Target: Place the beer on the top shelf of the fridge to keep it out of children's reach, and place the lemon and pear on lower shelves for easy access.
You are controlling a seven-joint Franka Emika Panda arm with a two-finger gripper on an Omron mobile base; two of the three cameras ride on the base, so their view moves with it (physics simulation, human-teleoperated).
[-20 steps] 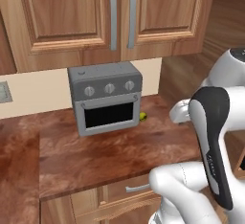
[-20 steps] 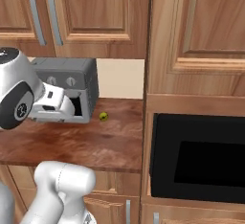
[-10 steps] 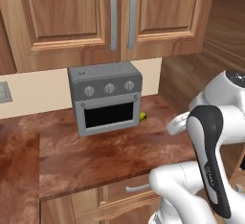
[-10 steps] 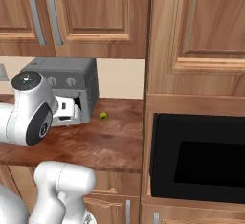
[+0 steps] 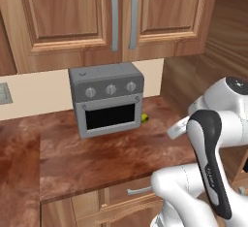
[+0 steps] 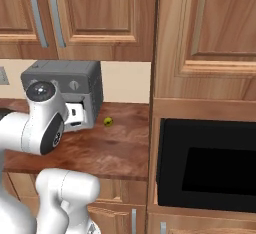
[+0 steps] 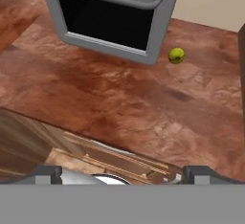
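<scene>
Here, in the left base view, a grey toaster oven (image 5: 107,105) sits mid-frame on the brown counter (image 5: 97,158), under wooden cabinets (image 5: 97,17). A small yellow-green pear (image 5: 145,118) peeks out just beside the oven's lower right corner, resting on the counter. The white arm (image 5: 213,143) fills the lower right of the frame.

In the right base view, the oven stands at left, partly behind the arm, and the pear (image 6: 108,122) lies on the counter near its right side, left of centre. A black-fronted appliance (image 6: 210,165) takes the lower right.

In the hand view, the oven's dark door fills the top, and the pear (image 7: 176,55) sits at upper right, just beside the oven's corner. The gripper (image 7: 123,176) shows its two fingertips (image 7: 47,174) at the bottom edge, spread wide apart and holding nothing.
</scene>
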